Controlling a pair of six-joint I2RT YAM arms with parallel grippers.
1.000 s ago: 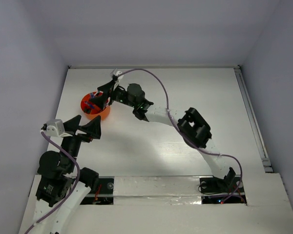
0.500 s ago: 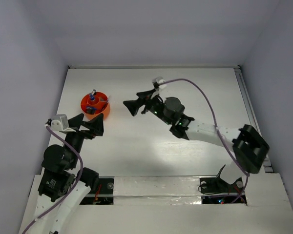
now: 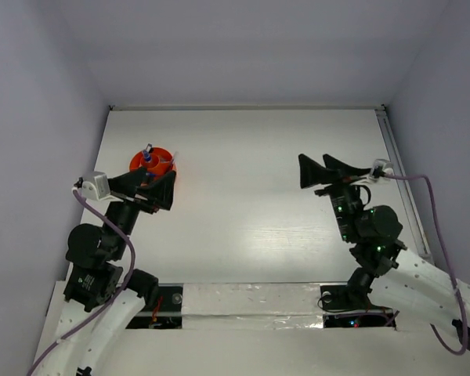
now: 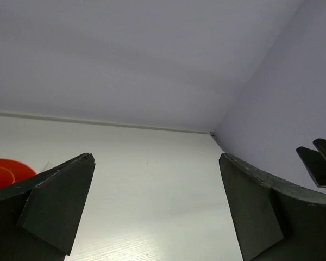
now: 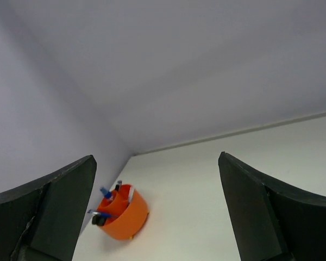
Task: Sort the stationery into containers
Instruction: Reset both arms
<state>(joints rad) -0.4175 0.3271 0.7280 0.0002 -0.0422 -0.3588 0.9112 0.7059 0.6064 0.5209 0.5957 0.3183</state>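
The orange cup (image 3: pixel 158 160) stands at the far left of the table, with stationery upright in its compartments. A blue-capped piece (image 3: pixel 147 149) pokes above the rim. In the right wrist view the cup (image 5: pixel 125 213) shows a blue tip (image 5: pixel 106 192) and a black cap (image 5: pixel 98 221) among the pens. My left gripper (image 3: pixel 172 191) hangs open just in front of the cup and hides its near edge. Nothing is between its fingers (image 4: pixel 155 157), and the cup's rim (image 4: pixel 8 169) shows beside the left finger. My right gripper (image 3: pixel 313 166) is open and empty over the right half of the table, pointing left toward the cup (image 5: pixel 157 157).
White tabletop (image 3: pixel 243 204) enclosed by pale walls at the back and both sides. A metal rail (image 3: pixel 399 180) runs along the right edge. No loose stationery shows on the table. The right gripper's fingers (image 4: pixel 318 163) appear at the right edge of the left wrist view.
The right arm has drawn back from over the cup to the right side of the table, staying open. The left gripper has shifted up toward the cup.
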